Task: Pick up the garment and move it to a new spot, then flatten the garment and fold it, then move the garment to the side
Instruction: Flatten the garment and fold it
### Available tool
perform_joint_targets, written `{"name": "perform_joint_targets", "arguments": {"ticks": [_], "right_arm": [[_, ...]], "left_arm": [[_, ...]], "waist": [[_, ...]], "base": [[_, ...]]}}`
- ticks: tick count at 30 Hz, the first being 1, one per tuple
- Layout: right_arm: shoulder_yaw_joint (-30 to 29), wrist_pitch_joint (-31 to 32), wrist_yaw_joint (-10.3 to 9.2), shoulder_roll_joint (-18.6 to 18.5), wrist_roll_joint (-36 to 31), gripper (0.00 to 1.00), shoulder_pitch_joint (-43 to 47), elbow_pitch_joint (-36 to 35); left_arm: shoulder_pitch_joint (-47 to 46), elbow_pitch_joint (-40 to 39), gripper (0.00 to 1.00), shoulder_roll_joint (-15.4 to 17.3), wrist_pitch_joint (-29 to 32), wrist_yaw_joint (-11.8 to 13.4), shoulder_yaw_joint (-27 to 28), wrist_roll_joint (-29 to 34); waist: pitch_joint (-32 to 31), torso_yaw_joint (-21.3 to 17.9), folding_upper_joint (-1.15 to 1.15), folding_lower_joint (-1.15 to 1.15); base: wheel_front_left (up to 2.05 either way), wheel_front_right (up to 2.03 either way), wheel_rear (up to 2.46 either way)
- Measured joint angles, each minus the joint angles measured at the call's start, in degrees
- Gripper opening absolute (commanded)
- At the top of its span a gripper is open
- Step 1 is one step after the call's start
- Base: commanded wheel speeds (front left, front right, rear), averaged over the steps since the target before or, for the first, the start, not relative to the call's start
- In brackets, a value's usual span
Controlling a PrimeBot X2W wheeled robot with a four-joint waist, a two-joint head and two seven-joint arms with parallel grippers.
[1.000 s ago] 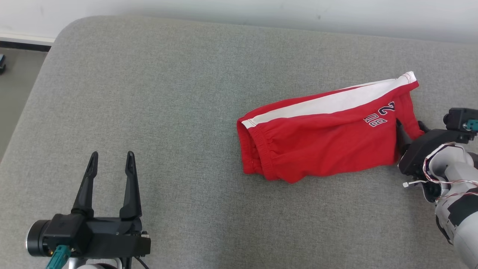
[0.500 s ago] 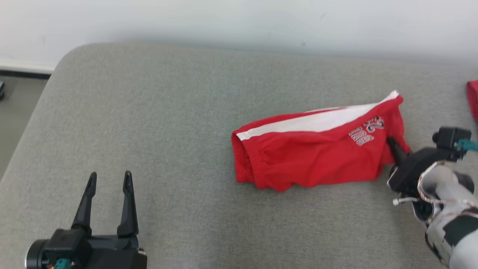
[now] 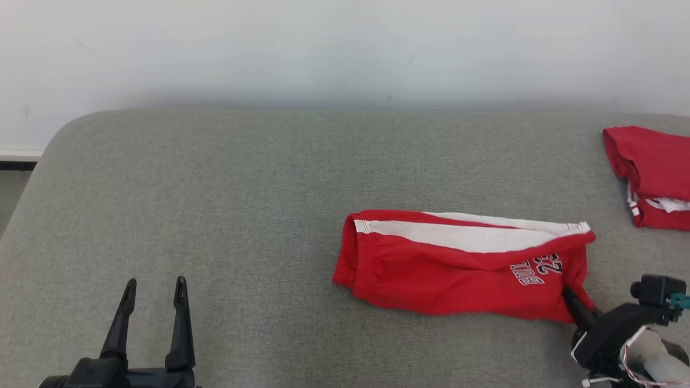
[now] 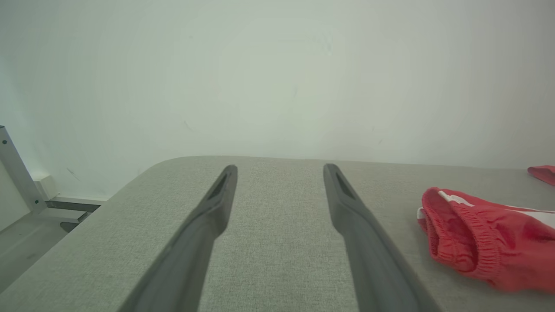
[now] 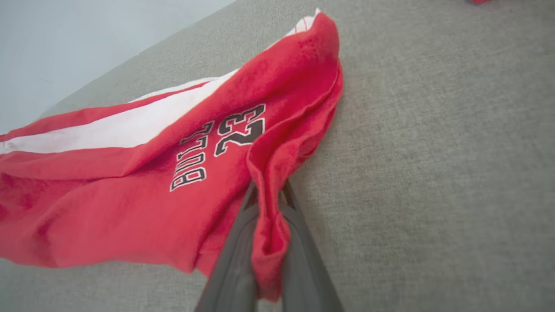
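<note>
While the left hand (image 3: 156, 282) gapes wide, the right hand (image 5: 269, 190) pinches the garment (image 3: 453, 269) (leg hem).

The red shorts (image 3: 458, 275) are soft, matt knit cloth, with a gathered elastic waistband (image 4: 472, 236) and flat printed lettering (image 5: 217, 147). The grey upholstered surface (image 3: 215, 188) is coarse woven fabric, matt and slightly nubbly. The fingers (image 4: 208, 225) of the left gripper (image 4: 280, 168) are dark, smooth and matt. The wall (image 3: 323, 48) has a smooth, dull painted finish. A pale bracket (image 4: 19, 173) may be metal.
</note>
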Motion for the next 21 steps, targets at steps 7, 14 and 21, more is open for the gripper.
{"name": "perform_joint_targets", "arguments": {"ticks": [7,14,21], "right_arm": [[-2.47,0.55,0.0,-0.31,-2.89,1.0,1.48,-1.15],[-6.1,3.6,0.0,-0.83,-7.56,1.0,-3.65,2.77],[-6.58,9.1,0.0,0.94,-12.54,1.0,-6.64,9.54]], "left_arm": [[0.94,-0.4,1.0,-0.04,0.0,0.0,0.74,0.38],[0.58,-0.43,1.0,-0.1,0.0,-0.02,0.01,0.41],[-0.71,0.11,1.0,-0.19,0.0,-0.21,-0.74,0.37]], "waist": [[-0.75,-1.63,0.0,0.0],[-0.01,-1.11,0.01,0.01],[1.48,0.56,0.01,0.01]], "base": [[0.0,0.0,0.0],[0.0,0.0,0.0],[0.0,0.0,0.0]]}}
